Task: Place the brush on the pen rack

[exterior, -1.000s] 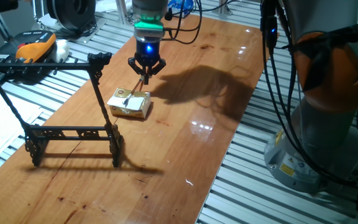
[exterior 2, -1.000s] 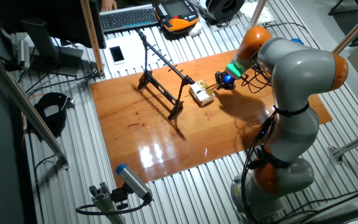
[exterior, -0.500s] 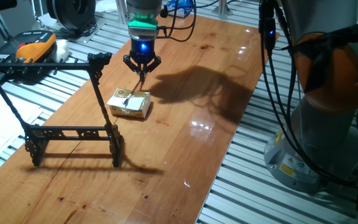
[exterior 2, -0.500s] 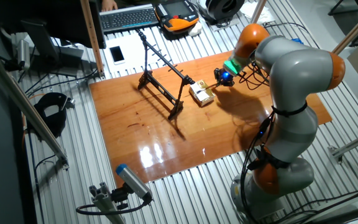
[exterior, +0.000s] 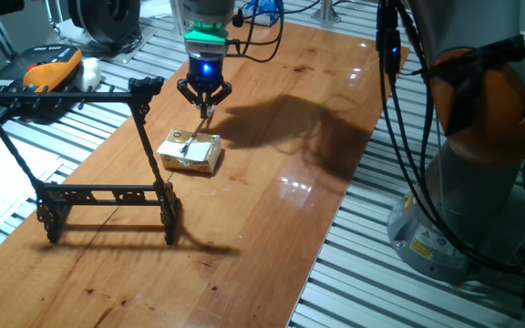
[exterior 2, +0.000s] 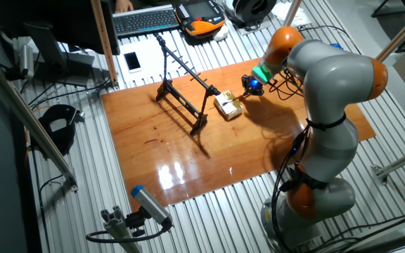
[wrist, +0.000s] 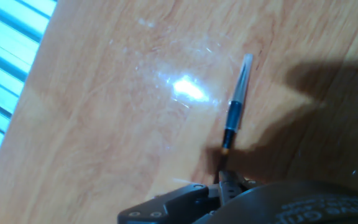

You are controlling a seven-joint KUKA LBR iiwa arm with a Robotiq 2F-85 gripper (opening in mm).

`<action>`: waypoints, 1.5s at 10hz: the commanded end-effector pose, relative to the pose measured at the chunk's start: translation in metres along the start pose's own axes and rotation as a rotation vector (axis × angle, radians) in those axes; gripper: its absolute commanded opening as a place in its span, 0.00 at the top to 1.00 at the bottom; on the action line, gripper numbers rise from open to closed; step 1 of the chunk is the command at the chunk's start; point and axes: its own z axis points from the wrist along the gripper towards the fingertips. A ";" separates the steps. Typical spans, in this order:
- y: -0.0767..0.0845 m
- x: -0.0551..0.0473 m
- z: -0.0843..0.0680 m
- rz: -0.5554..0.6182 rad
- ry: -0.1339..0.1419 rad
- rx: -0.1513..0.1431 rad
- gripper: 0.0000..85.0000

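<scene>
arm (exterior 2: pixel 336 77): grey, orange joints | green ring | gripper (exterior: pixel 204 98): seemingly black

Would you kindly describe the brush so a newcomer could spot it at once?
On the wooden table, beyond the black rack, the brush is near the claw. It is a thin stick leaning on the yellowish block, slimmer than everything nearby.

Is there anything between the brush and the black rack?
Nothing visible blocks the way. The brush leans on the yellowish block, which lies low on the table. The rack stands farther along, with open space between.
</scene>
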 end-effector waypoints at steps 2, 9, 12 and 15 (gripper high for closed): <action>-0.002 -0.006 -0.004 0.010 0.040 -0.069 1.00; -0.008 -0.009 -0.005 0.082 -0.001 -0.014 1.00; -0.007 -0.007 -0.003 0.097 -0.012 -0.033 0.40; -0.006 -0.004 0.001 0.133 -0.039 -0.046 0.40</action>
